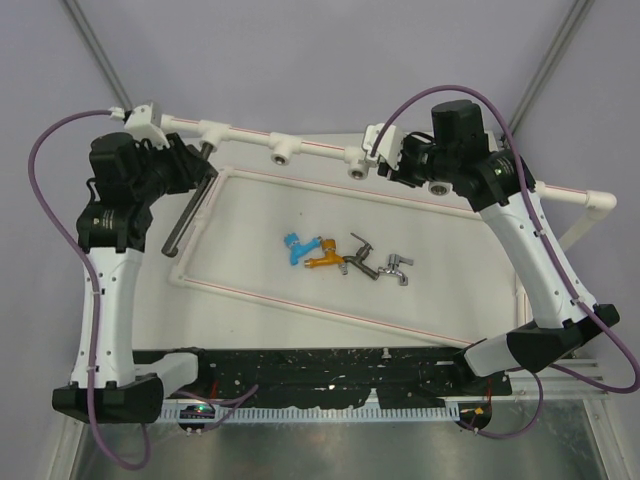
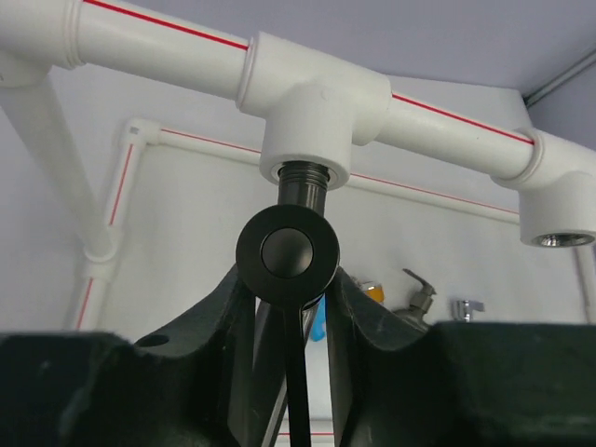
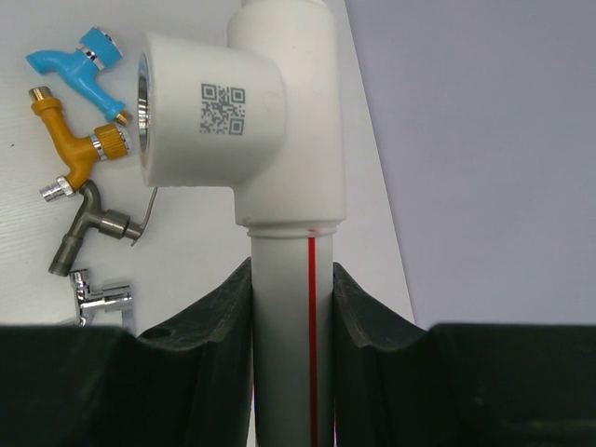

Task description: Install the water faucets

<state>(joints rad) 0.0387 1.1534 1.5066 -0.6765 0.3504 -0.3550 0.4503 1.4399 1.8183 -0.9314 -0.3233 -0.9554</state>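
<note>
- Step in hand, as far as I can tell: screwing the big dark-grey faucet with the long straight arm into the leftmost tee socket of the white plastic pipe frame with the red stripe. Its threaded neck is in the socket, but some thread shows below the rim, so I'd guess it isn't fully seated.
- The left hand has its fingers tight on either side of the faucet body, which looks like a proper grip.
- The right hand is clenched on the pipe just below another tee, probably bracing the frame.
- Next move, I reckon: twist the left wrist to run the thread home, keeping the neck square to the socket and watching where the long arm swings.
- Count of faucets: five.
  - One is the big one in the socket.
  - Four small ones lie loose in a row on the bench: blue plastic, orange, dark metal and shiny chrome.
- Two open sockets show between the hands. The right arm may hide more.
</note>
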